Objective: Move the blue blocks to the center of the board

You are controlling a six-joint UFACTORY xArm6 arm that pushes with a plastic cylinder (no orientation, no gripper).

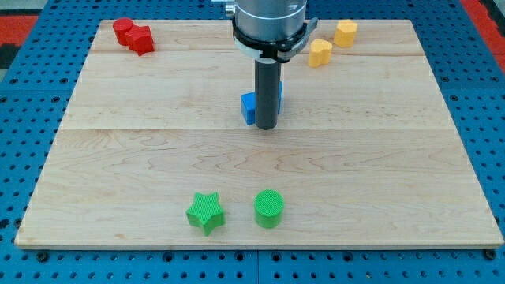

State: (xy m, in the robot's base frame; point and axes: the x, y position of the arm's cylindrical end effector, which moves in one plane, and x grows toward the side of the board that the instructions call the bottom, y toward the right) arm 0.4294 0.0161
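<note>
Two blue blocks sit close together near the middle of the wooden board (158, 158), mostly hidden behind my rod. One blue block (248, 107) shows at the rod's left; a sliver of the other blue block (281, 94) shows at its right. My tip (267, 127) rests on the board just below them, touching or nearly touching the left one. Their shapes cannot be made out now.
Two red blocks (132, 35) lie at the top left corner. Two yellow blocks (319, 53) (345, 32) lie at the top right. A green star (206, 212) and a green cylinder (269, 208) sit near the bottom edge.
</note>
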